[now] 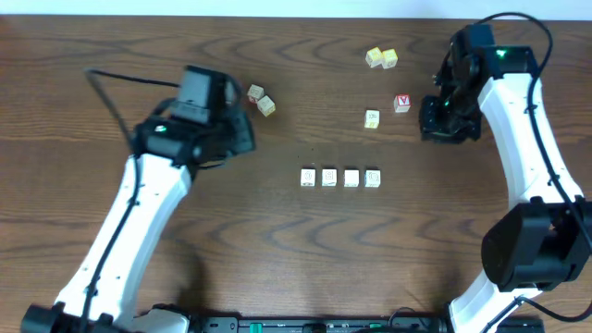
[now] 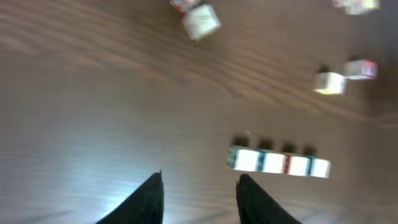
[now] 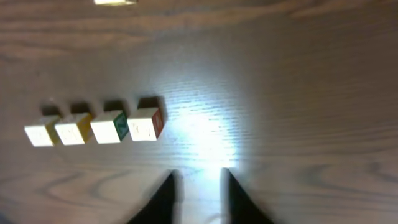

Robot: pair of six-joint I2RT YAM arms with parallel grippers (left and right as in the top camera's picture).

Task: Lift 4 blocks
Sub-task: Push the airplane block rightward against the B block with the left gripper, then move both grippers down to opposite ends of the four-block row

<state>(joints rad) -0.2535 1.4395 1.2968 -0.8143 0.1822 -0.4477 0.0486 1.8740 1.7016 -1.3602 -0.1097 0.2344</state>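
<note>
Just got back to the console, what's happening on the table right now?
Nothing is lifted yet. The four blocks sit in a row in the middle of the table. The left gripper and right gripper are both empty with jaws apart, one to each side of the row, facing it. Other loose cubes lie farther back.

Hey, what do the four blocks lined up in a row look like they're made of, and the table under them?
The four blocks look like painted wood, possibly plastic: crisp-edged cubes with matte cream tops, faint prints and coloured sides. The table shows dark brown wood grain, likely laminate or veneer; the glare patch in the wrist views suggests a smooth, slightly glossy finish.
</note>
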